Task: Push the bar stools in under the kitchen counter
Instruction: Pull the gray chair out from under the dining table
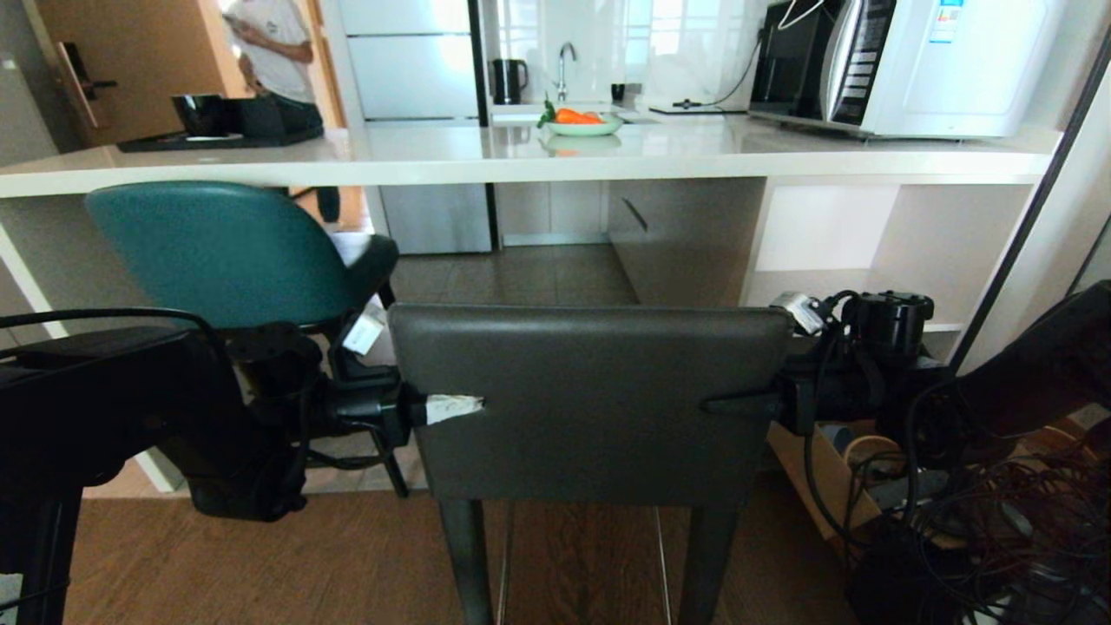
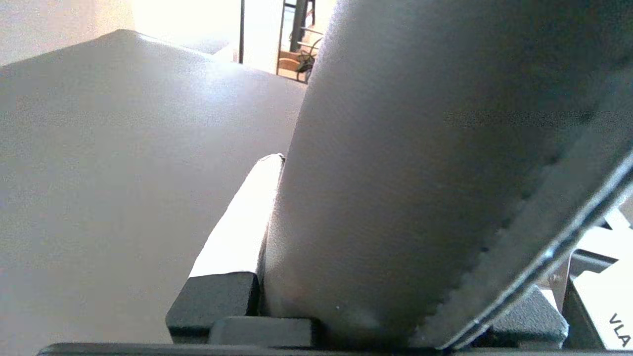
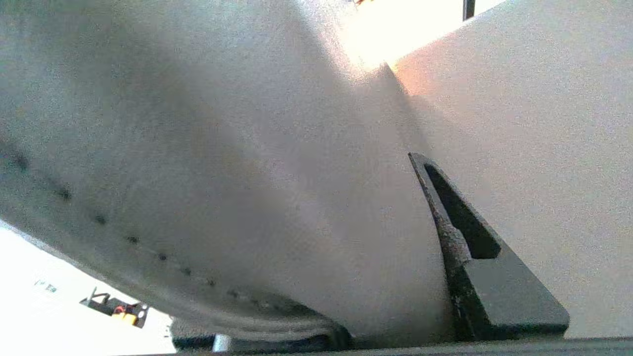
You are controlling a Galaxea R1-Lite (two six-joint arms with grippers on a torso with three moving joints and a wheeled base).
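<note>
The grey stool has its seat hidden behind its own backrest, and its legs run off the head view's lower edge; the teal stool stands partly behind the left arm

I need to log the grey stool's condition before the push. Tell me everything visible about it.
The grey stool has a rectangular dark-grey backrest that looks like leather, stitched along its edge, on straight grey legs with thin metal rails between them. It stands upright on the wood floor, short of the kitchen counter, beside the teal stool. The left gripper and right gripper each clamp a side edge of the backrest, jaws closed on it.
</note>
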